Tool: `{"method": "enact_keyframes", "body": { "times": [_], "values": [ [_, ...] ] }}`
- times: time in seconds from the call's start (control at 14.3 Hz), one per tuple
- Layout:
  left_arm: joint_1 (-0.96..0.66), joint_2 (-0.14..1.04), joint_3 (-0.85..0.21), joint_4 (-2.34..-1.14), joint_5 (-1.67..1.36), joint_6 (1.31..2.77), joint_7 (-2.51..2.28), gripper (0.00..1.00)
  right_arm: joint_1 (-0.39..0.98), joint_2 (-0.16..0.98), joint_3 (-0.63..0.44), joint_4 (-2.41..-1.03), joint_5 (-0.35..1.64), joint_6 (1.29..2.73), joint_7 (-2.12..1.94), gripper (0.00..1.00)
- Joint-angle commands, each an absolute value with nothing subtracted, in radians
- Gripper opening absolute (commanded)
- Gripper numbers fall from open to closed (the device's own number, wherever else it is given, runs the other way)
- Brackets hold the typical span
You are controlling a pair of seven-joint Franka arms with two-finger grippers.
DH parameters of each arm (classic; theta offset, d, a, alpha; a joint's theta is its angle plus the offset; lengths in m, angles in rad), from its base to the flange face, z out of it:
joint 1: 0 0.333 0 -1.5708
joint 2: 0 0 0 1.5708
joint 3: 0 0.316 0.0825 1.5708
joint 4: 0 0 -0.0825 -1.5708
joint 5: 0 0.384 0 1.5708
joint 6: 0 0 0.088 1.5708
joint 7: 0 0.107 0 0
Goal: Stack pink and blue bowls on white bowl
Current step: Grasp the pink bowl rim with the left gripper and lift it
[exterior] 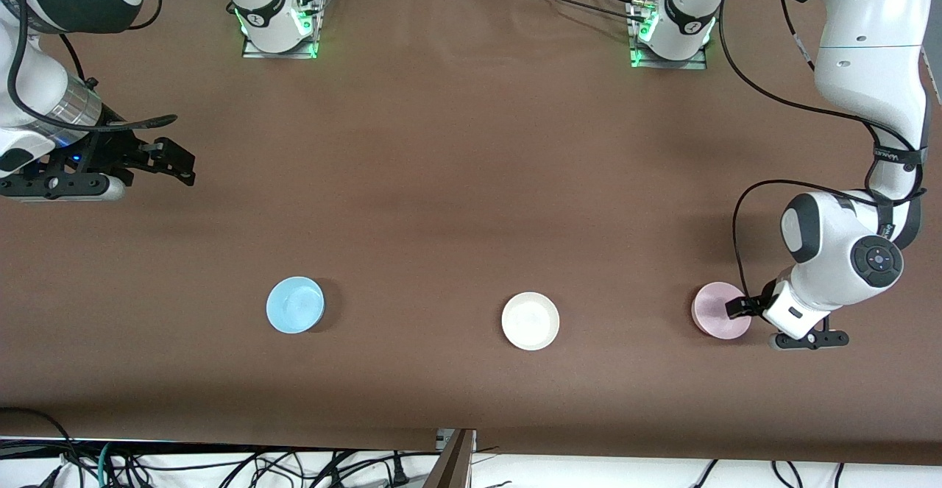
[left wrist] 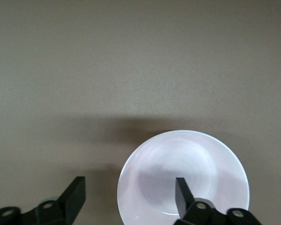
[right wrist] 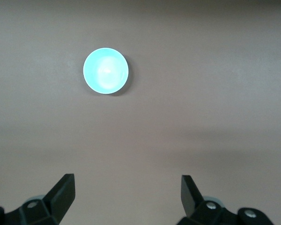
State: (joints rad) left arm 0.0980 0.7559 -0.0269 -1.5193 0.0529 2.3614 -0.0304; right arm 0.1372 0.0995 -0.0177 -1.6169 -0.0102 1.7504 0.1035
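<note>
Pink bowl (exterior: 717, 310) lies under your left hand (exterior: 738, 307) — fingers apart, above its rim, one over its inside; white bowl (exterior: 530, 321) sits beside it. Right hand (exterior: 176, 163) waits, fingers apart.

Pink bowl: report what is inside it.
One finger of the open left gripper hovers over the inside of the pink bowl; the other stands outside its rim. The bowl is bare. That finger and its mount cover a small part of the bowl's inside.

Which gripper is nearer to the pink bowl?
The left. The left gripper is down at the pink bowl, open, one finger over its inside, one outside the rim. The right gripper waits open at the right arm's end of the table.
</note>
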Motion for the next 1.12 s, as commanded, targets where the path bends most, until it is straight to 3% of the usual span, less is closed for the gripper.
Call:
{"method": "enact_keyframes", "body": {
  "times": [0.0, 0.21, 0.63, 1.05],
  "values": [
    [0.094, 0.736, -0.025, -1.575, 0.043, 2.413, -0.003, 0.79, 0.141, 0.092, -0.018, -1.617, 0.003, 1.752, 0.112, 1.00],
    [0.094, 0.735, -0.025, -1.594, 0.043, 2.431, -0.003, 0.67, 0.141, 0.094, -0.020, -1.617, 0.003, 1.752, 0.112, 1.00],
    [0.092, 0.733, -0.026, -1.594, 0.040, 2.428, -0.014, 0.01, 0.141, 0.092, -0.018, -1.615, 0.003, 1.752, 0.112, 1.00],
    [0.091, 0.713, -0.060, -1.582, 0.037, 2.413, -0.090, 0.00, 0.141, 0.094, -0.020, -1.614, 0.002, 1.753, 0.110, 1.00]
  ]
}}
